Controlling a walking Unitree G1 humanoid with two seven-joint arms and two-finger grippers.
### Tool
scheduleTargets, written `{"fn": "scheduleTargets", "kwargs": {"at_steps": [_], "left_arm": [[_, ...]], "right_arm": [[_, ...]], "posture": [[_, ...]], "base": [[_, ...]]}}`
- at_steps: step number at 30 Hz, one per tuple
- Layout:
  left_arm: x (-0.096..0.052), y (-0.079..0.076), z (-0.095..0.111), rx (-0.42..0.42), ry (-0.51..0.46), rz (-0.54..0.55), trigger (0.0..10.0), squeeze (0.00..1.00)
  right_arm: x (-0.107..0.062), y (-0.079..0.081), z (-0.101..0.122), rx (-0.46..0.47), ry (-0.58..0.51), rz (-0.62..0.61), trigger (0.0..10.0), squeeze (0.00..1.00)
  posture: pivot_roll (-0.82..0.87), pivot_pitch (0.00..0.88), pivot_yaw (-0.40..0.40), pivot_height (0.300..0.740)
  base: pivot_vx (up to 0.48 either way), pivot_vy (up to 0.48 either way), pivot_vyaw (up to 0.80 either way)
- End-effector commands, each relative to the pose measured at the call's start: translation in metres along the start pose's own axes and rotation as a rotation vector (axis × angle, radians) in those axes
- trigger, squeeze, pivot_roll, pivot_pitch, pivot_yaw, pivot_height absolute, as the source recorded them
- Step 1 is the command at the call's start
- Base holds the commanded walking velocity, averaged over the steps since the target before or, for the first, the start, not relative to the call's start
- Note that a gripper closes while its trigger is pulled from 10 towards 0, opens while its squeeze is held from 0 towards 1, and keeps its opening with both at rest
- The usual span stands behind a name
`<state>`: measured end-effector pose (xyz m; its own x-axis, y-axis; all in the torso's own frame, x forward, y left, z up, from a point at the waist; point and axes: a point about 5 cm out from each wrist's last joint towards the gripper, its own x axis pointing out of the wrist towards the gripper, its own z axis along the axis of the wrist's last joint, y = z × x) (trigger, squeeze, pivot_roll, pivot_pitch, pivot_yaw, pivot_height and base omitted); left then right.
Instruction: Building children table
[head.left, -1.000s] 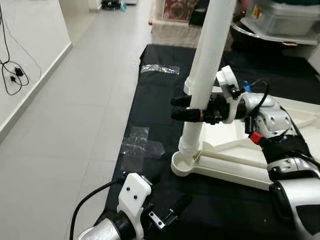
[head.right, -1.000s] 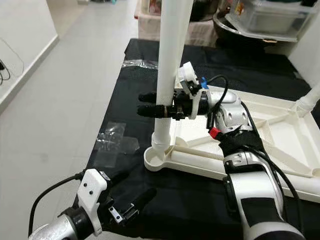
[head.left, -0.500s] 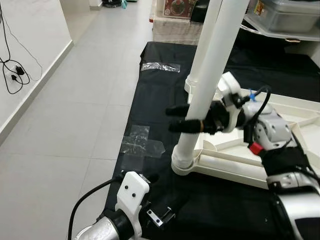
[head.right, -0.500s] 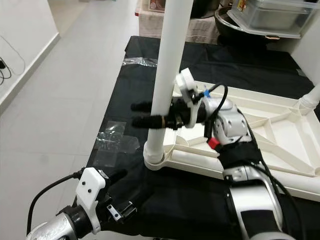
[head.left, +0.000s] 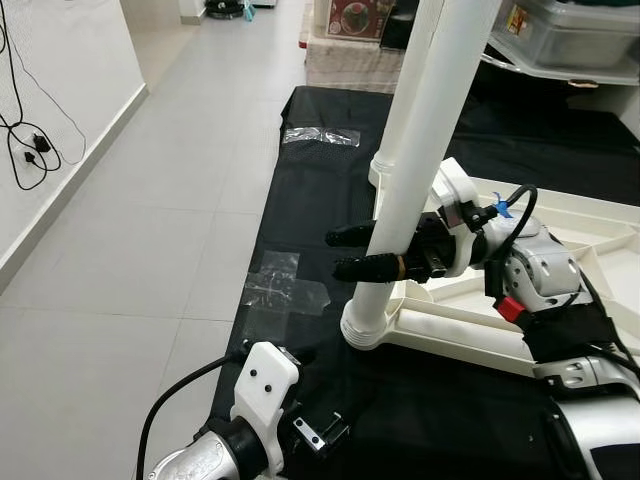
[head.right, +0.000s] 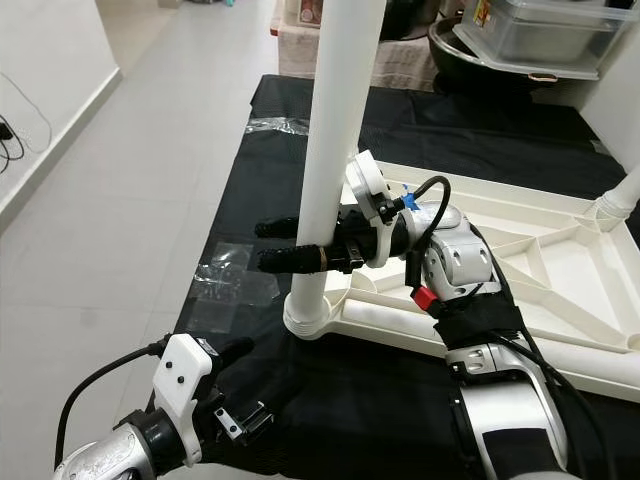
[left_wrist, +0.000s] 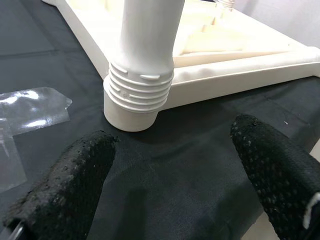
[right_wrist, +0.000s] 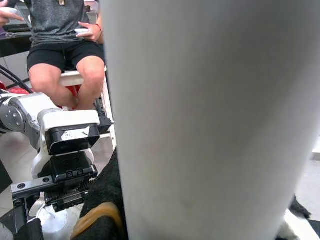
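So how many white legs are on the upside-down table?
3 show: one gripped by the right end effector at the near corner, one behind it, one at the far right edge. A fourth may be hidden.

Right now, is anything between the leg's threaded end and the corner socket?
Nothing visible. The right gripper grips the white leg; its threaded end already sits in the corner socket of the tabletop.

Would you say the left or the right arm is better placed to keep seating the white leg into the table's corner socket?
The right. Its gripper already clasps the white leg just above the corner socket. The left gripper hangs open, low over the black cloth, holding nothing.
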<state>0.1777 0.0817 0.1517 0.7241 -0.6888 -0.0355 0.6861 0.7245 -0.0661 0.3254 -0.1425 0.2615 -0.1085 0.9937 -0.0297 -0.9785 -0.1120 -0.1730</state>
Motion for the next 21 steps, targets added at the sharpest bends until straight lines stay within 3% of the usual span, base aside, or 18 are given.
{"fn": "scheduleTargets", "kwargs": {"at_steps": [1, 9, 21], "left_arm": [[-0.0008, -0.0002, -0.0053, 0.003, 0.024, -0.007, 10.0, 0.0], [-0.001, -0.0021, -0.0054, 0.005, 0.022, -0.013, 10.0, 0.0], [0.0, -0.0021, -0.006, 0.007, 0.024, -0.017, 10.0, 0.0]], "right_arm": [[-0.0042, 0.0005, -0.0138, 0.047, 0.076, -0.011, 10.0, 0.0], [-0.0132, -0.0081, -0.0108, 0.018, 0.106, -0.084, 10.0, 0.0], [-0.0124, -0.0021, -0.0198, 0.038, 0.102, -0.091, 10.0, 0.0]], "posture": [[0.11, 0.157, -0.081, 0.74], [0.11, 0.152, -0.085, 0.74], [0.11, 0.152, -0.085, 0.74]], "base": [[0.0, 0.0, 0.0], [0.0, 0.0, 0.0], [0.0, 0.0, 0.0]]}}
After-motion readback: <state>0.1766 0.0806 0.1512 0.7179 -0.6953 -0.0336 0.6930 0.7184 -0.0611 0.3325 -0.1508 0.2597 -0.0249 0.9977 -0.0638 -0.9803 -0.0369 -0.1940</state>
